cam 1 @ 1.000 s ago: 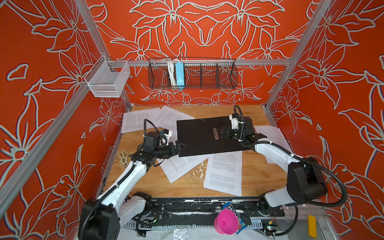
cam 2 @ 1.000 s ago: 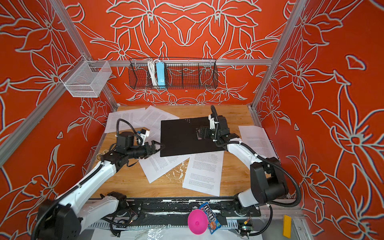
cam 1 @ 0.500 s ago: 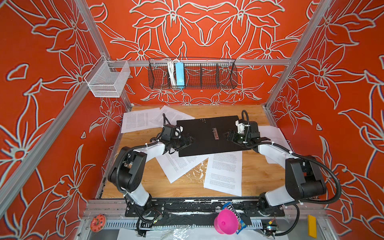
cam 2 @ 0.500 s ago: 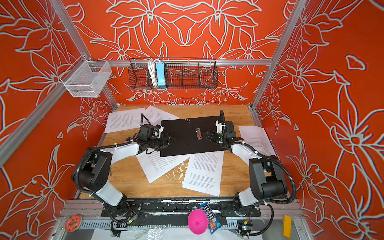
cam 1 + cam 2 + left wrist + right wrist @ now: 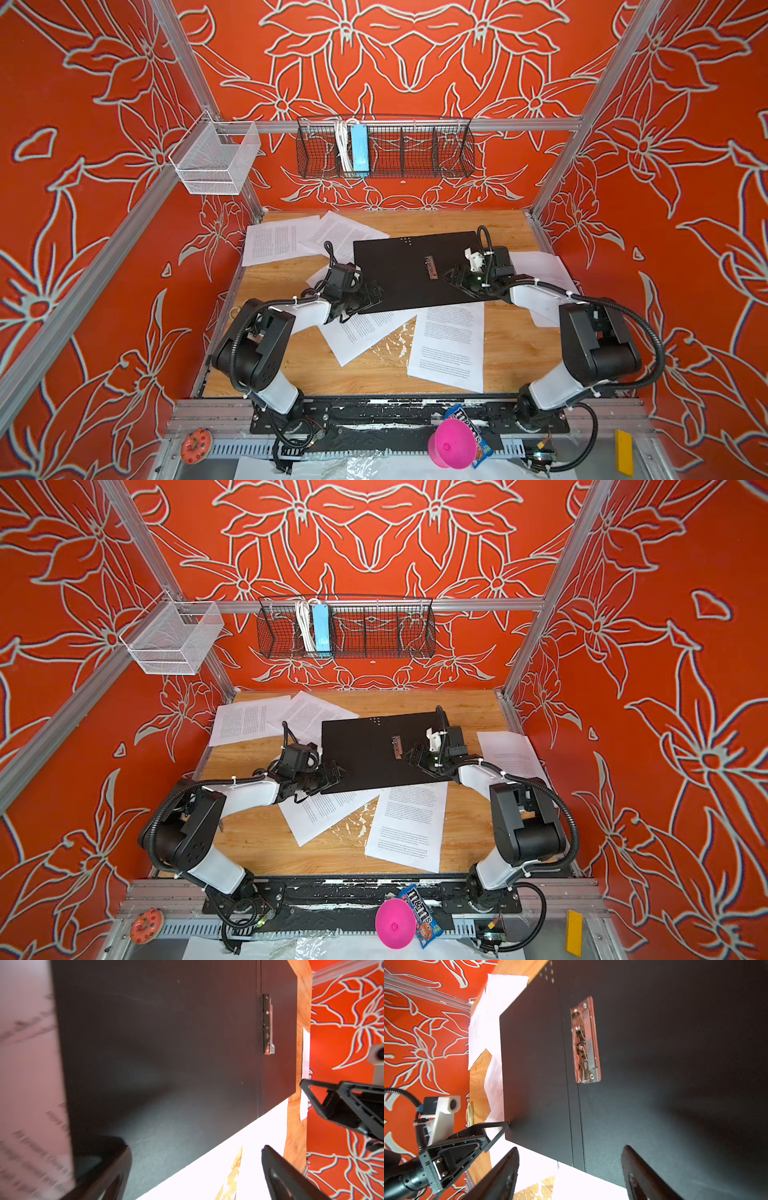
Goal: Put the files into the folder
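Note:
The folder point(image 5: 409, 270) point(image 5: 365, 750) lies open on the table, black inside up, with its metal clip point(image 5: 431, 268) point(image 5: 586, 1041) near the spine. White printed files lie loose around it: two at the back left point(image 5: 274, 241), two partly under its near edge point(image 5: 451, 345), and one on the right point(image 5: 540, 266). My left gripper point(image 5: 370, 293) point(image 5: 195, 1153) is open at the folder's near left corner, one finger over the folder and one over a sheet. My right gripper point(image 5: 455, 276) point(image 5: 571, 1159) is open low over the folder's near edge by the spine, holding nothing.
A black wire basket point(image 5: 415, 149) on the back wall holds a light-blue power strip point(image 5: 359, 147). A white mesh basket point(image 5: 216, 160) hangs at the left. White scuff marks show on the table between the near sheets. A pink cup point(image 5: 451, 442) and a candy bag point(image 5: 469, 419) sit on the front rail.
My left arm has folded down low and its gripper has come in to the folder's near left corner. The right gripper's jaws have narrowed somewhat and it has shifted slightly nearer.

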